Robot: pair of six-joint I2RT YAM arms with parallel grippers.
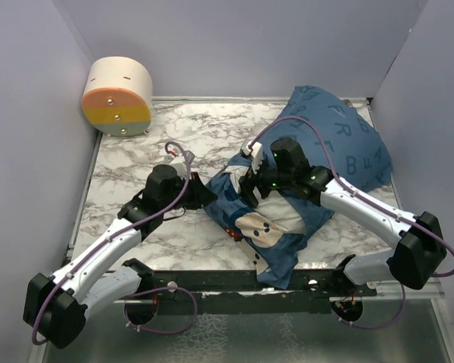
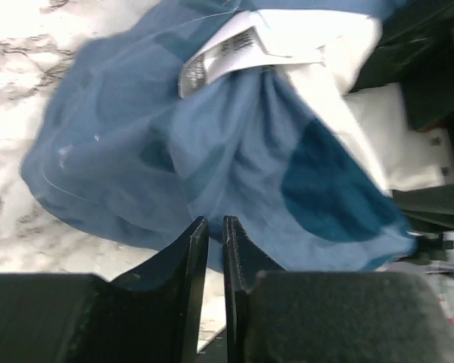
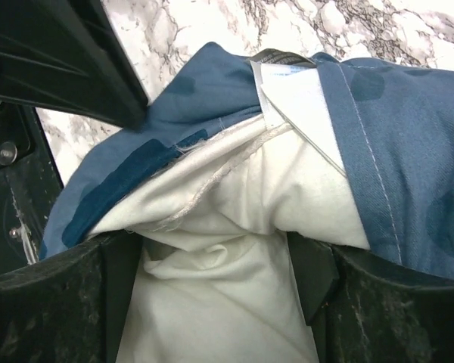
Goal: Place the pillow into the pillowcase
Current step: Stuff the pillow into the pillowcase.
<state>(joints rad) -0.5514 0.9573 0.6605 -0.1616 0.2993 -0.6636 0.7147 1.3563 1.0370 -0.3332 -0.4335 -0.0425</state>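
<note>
On table (image 1: 136, 151) | pillow (image 3: 234, 249) mostly hid in pillowcase (image 1: 340, 136) | L jaws narrow, R jaws wide round pillow

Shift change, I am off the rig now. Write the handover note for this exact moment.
Left gripper: jaws almost together at the edge of the pillowcase; no fold visibly pinched between them.
Right gripper: jaws wide open, straddling white fabric of the pillow at the pillowcase mouth.
Done: the far end of the pillowcase looks plump, so the pillow seems mostly in.
Left: white still shows at the opening; push the rest in and pull the hem over it.
</note>
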